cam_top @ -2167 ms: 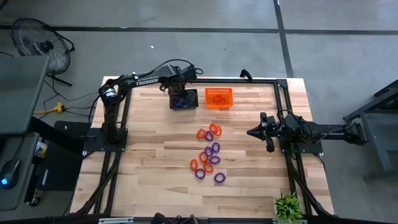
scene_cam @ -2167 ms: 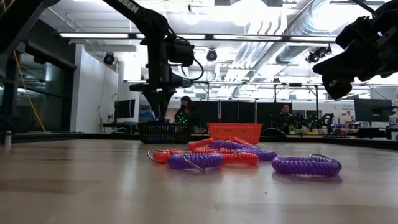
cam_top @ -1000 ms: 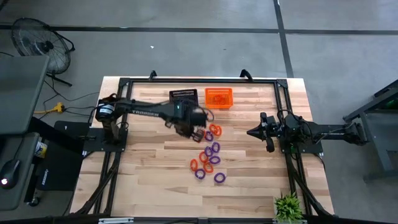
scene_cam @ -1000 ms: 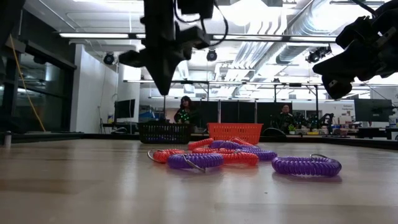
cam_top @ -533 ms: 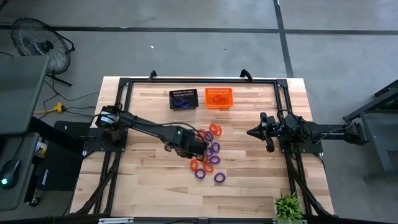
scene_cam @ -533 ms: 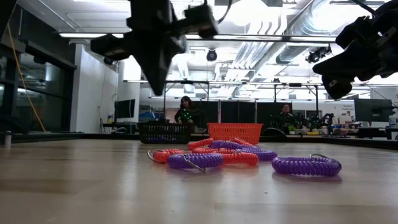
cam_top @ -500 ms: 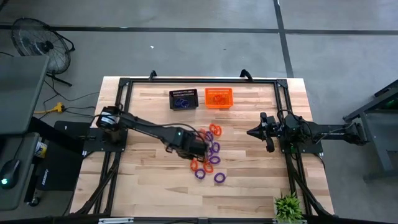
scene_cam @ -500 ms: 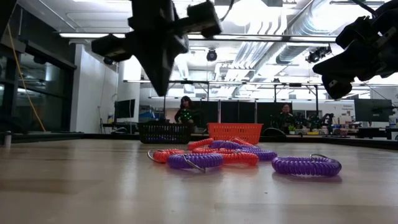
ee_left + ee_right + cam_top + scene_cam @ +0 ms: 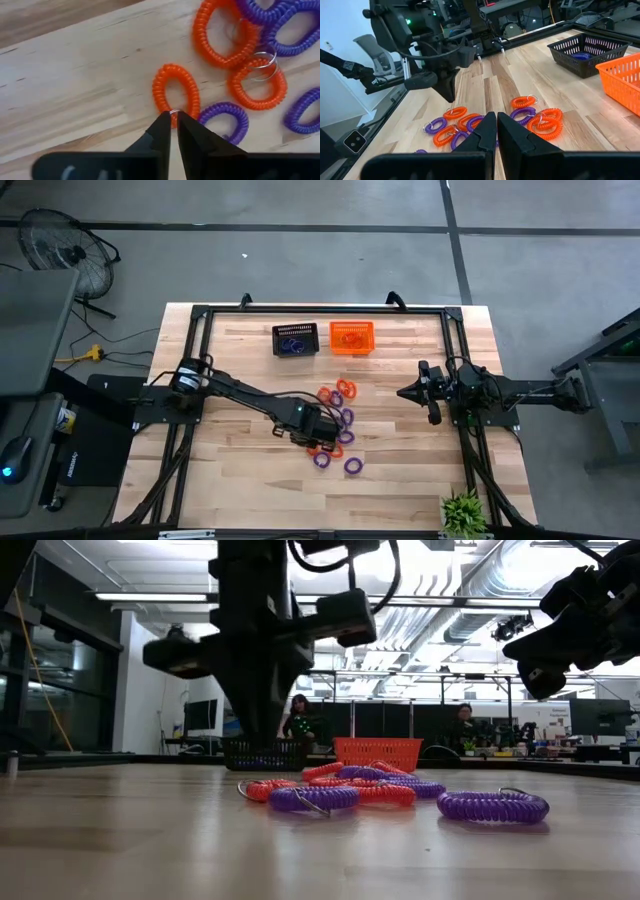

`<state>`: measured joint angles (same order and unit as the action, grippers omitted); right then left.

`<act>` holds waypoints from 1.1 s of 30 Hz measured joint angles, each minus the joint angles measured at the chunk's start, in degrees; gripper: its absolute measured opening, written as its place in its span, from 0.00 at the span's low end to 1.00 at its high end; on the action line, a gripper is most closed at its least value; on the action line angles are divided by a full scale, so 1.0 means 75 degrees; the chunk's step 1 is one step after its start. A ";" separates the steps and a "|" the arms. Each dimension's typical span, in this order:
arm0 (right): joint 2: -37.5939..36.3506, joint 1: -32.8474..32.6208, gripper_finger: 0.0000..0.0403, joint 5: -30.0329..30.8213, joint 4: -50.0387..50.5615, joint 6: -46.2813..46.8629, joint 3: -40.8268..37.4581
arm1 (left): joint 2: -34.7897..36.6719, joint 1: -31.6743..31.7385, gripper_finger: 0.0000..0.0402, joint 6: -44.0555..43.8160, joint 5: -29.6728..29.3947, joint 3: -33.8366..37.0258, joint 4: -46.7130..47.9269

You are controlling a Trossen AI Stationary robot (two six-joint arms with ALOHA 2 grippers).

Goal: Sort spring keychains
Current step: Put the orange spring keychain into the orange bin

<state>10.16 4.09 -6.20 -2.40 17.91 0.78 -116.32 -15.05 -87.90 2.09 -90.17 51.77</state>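
Observation:
Several purple and orange spring keychains [image 9: 340, 420] lie flat in a loose pile at the middle of the table. My left gripper [image 9: 173, 119] points down over the pile's near left side. Its fingertips are only slightly parted and hang just above the ring end of an orange keychain [image 9: 172, 92], touching nothing. From table height its tip [image 9: 262, 745] shows clear of the wood. My right gripper [image 9: 403, 392] waits shut at the table's right side, level, pointing toward the pile.
A black mesh basket [image 9: 296, 340] holding purple keychains and an orange mesh basket [image 9: 351, 338] stand side by side at the far edge. A black frame rail runs round the table. A small green plant [image 9: 462, 510] sits at the near right corner.
My left gripper has swung from over the black basket toward the table's near edge and come down over the pile, rolling about its own axis on the way. The keychains have not moved.

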 joint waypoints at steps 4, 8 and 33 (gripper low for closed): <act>0.0000 0.0001 0.03 0.0003 -0.0001 0.0000 0.0000 | 0.0002 0.0003 0.19 0.0064 0.0018 -0.0006 -0.0116; 0.0001 0.0001 0.03 0.0003 -0.0002 0.0000 0.0000 | 0.0002 0.0006 0.28 0.0073 -0.0166 -0.0006 -0.0076; 0.0001 -0.0001 0.03 0.0000 -0.0001 0.0000 0.0000 | -0.0224 0.0062 0.32 0.0243 -0.0353 -0.0015 0.0124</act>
<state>10.17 4.08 -6.20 -2.42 17.91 0.78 -118.01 -14.59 -86.08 -0.56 -90.29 52.70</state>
